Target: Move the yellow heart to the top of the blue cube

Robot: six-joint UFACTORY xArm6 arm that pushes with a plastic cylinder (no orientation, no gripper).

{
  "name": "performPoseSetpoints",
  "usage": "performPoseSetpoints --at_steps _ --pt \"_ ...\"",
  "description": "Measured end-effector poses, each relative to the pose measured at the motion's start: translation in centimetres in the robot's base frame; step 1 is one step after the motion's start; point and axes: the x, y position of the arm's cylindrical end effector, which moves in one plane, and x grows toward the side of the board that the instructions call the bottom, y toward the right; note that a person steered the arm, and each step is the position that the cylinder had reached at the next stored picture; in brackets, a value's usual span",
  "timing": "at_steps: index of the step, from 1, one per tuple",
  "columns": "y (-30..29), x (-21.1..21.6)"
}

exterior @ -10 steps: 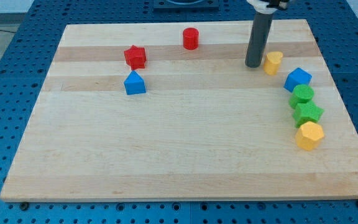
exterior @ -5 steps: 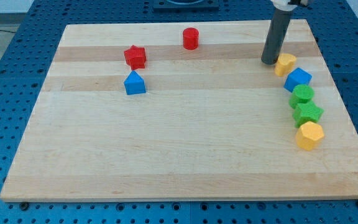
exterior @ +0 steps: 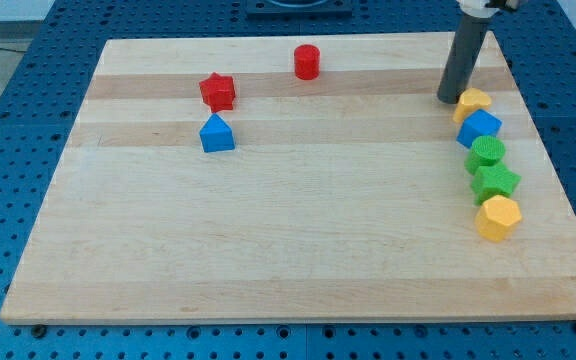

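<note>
Board point(exterior: 288, 230); rod's top point(exterior: 483, 5) cut off

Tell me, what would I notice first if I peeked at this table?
Probably the dark rod at the view's top right, my tip right beside the yellow heart. Below it runs a curved line of blocks: blue cube, two green ones, then a yellow one. Two red blocks and a blue one sit far left.

1. Board point(exterior: 298, 230): pale wood with lighter and darker grain stripes.
2. Surround point(exterior: 28, 150): blue, dotted with dark holes.
3. Rod point(exterior: 462, 60): dark grey; my tip point(exterior: 451, 100) the same.
4. Heart point(exterior: 473, 100): yellow.
5. Cube point(exterior: 479, 127): blue.
6. 2 green blocks point(exterior: 487, 152) point(exterior: 496, 181).
7. Hexagon point(exterior: 497, 217): yellow.
8. Cylinder point(exterior: 307, 62) and star point(exterior: 217, 91): red.
9. Blue block point(exterior: 216, 133).
</note>
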Motion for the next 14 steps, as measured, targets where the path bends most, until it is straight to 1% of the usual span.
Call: performPoseSetpoints --at_steps 2,3,5,7,11,12,13,14 --pt "1.3 -1.9" --pt "3.0 -1.9" --pt "3.0 -1.6" --pt "3.0 0.0" --pt "3.0 0.1" --pt "3.0 -0.6" --pt "-0.5 -3.9" --pt "-6.8 -2.4"
